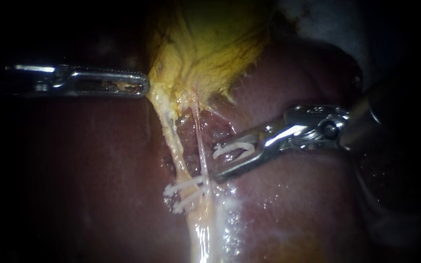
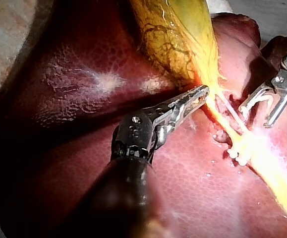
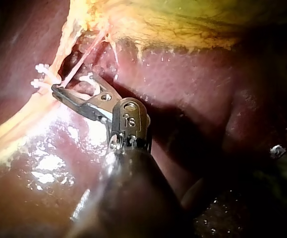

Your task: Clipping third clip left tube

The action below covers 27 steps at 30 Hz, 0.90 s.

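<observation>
The yellow gallbladder (image 1: 210, 39) lies on the dark red liver (image 1: 84, 170). Two tubes run down from it: a thick pale left tube (image 1: 175, 146) and a thin right tube (image 1: 200, 141). Two white clips (image 1: 185, 195) cross the tubes lower down. My left instrument (image 1: 144, 87) has its jaws shut on the gallbladder's lower edge. My right instrument (image 1: 215, 163) comes in from the right, its jaws standing apart with a white clip (image 1: 232, 148) seated between them. Its tips sit just right of the thin tube, above the two clips. The right wrist view shows the same jaws (image 3: 71, 84) beside the tubes.
Wet, glossy liver (image 1: 288, 214) surrounds the tubes. Raw pitted tissue (image 1: 215, 129) lies between the tubes and my right instrument. A pale cloth (image 1: 327, 19) shows at the far upper right. In the left wrist view my right instrument (image 2: 255, 115) stands ahead of my left one (image 2: 202, 91).
</observation>
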Tool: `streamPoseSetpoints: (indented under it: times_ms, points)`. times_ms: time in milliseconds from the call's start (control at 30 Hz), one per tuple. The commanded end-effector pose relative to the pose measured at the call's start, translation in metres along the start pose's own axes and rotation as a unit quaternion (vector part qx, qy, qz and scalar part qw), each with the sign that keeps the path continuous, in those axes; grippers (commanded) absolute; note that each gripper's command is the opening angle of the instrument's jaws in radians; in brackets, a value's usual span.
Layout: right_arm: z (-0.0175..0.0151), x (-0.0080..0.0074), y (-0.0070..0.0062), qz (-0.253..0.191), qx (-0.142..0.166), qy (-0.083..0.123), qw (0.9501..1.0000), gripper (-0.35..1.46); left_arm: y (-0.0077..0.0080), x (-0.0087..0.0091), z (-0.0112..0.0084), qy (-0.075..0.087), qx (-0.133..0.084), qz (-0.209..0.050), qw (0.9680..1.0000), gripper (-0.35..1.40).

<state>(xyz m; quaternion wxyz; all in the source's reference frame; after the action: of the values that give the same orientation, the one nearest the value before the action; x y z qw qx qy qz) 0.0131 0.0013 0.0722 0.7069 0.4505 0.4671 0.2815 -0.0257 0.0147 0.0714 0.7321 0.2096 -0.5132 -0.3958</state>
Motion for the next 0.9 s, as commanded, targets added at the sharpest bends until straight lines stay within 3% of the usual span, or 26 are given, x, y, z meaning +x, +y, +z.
streamPoseSetpoints:
  times_ms: [33, 267, 400, 633, 900]
  points:
    - [-0.0003, 0.0003, -0.0003, 0.0, 0.007, 0.003, 1.0, 0.54, 0.0, 0.0, 0.0, 0.0, 0.0, 0.0, 1.0, -0.35]
    - [-0.0008, 0.0022, -0.0023, -0.002, 0.056, 0.025, 0.9981, 0.53, 0.0, -0.0001, 0.0, 0.0, 0.0, 0.0, 1.0, -0.35]
    - [0.0005, 0.0027, -0.0025, -0.005, 0.067, 0.026, 0.9974, 0.53, 0.0, -0.0001, 0.0, 0.0, -0.001, 0.0, 1.0, -0.35]
    - [0.0026, 0.0019, -0.0014, -0.011, 0.068, 0.025, 0.9974, 0.53, 0.0, -0.0001, 0.0, 0.0, -0.001, 0.0, 1.0, -0.35]
    - [0.0049, -0.0008, 0.001, -0.007, 0.062, 0.021, 0.9978, 0.53, 0.0, -0.0001, 0.0, 0.0, -0.001, 0.0, 1.0, -0.35]
